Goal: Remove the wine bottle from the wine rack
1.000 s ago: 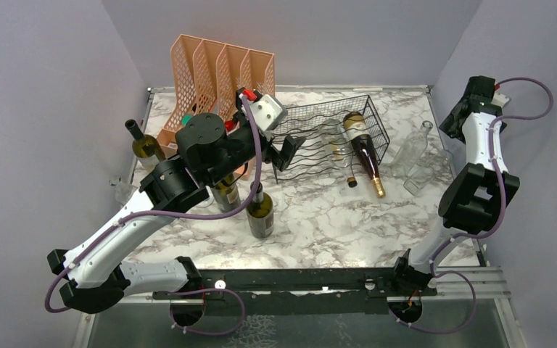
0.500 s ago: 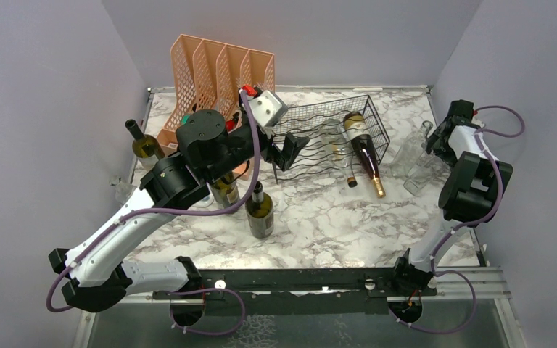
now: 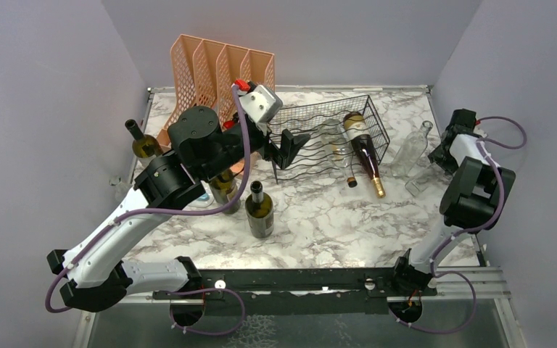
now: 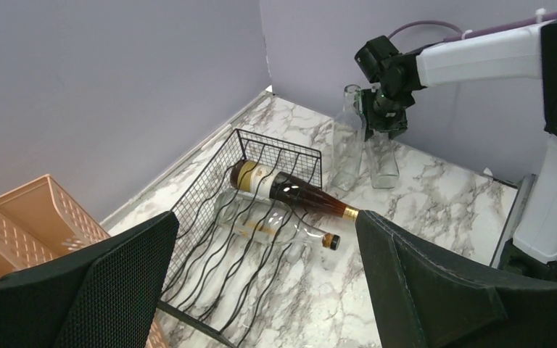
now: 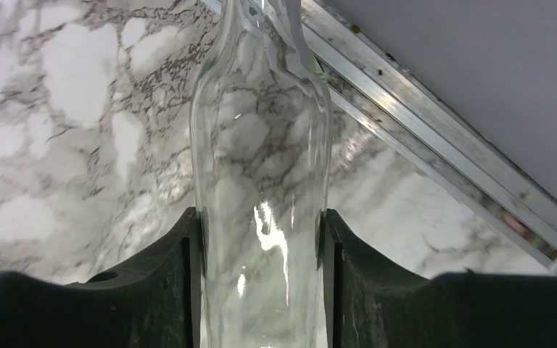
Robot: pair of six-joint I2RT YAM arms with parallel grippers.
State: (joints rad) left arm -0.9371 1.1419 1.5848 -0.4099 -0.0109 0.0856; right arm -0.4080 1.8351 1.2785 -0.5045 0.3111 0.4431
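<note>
My left pincer (image 4: 265, 216) gapes wide beside the low black wire-grid wine rack (image 4: 210, 188), I guess lining up on the dark gold-foiled wine bottle (image 4: 290, 190) cradled there, while my right pincer (image 5: 260, 217) clamps a clear glass bottle (image 5: 261, 130) off-rack.

Enclosed at left, back and right by plain lilac-grey walls (image 3: 43, 87). Surfaced with a white, grey-veined marble-pattern tabletop (image 3: 333, 217), edged by an aluminium strip (image 5: 435, 134) along the right wall. Bounded at the near edge by a black metal rail (image 3: 297, 279). Lit evenly, without hard shadows.
</note>
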